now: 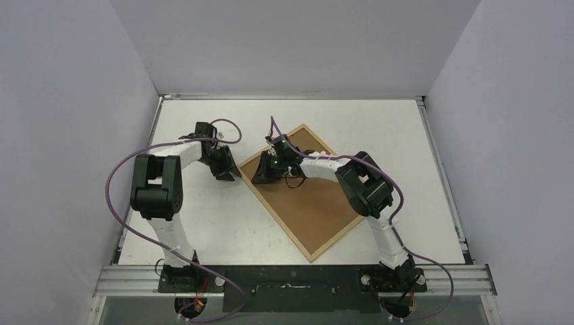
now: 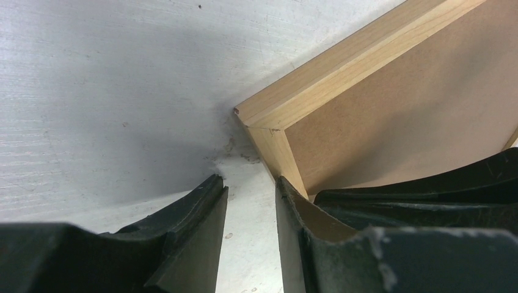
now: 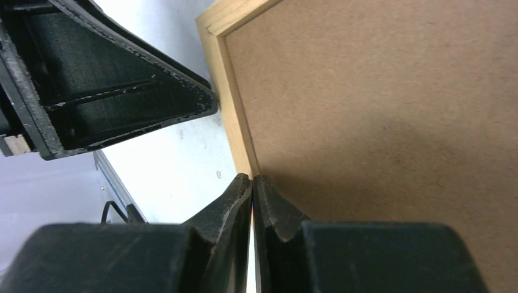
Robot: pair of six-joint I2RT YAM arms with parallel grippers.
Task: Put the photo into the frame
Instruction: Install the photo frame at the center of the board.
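Note:
The frame (image 1: 318, 203) lies back side up on the table, a plain brown board inside a thin light-wood rim, turned like a diamond. The photo is not in view. My right gripper (image 1: 264, 172) is shut, its tips (image 3: 251, 178) down at the inner edge of the rim near the frame's left corner (image 3: 366, 122); nothing shows between them. My left gripper (image 1: 230, 175) is open and empty (image 2: 250, 183) just left of that corner (image 2: 269, 116), its right finger (image 2: 293, 213) over the rim, bare table between the fingers.
The white table (image 1: 223, 223) is walled by grey panels on three sides. The left gripper's finger (image 3: 122, 91) shows close beside the right gripper at the frame's corner. Purple cables loop off both arms.

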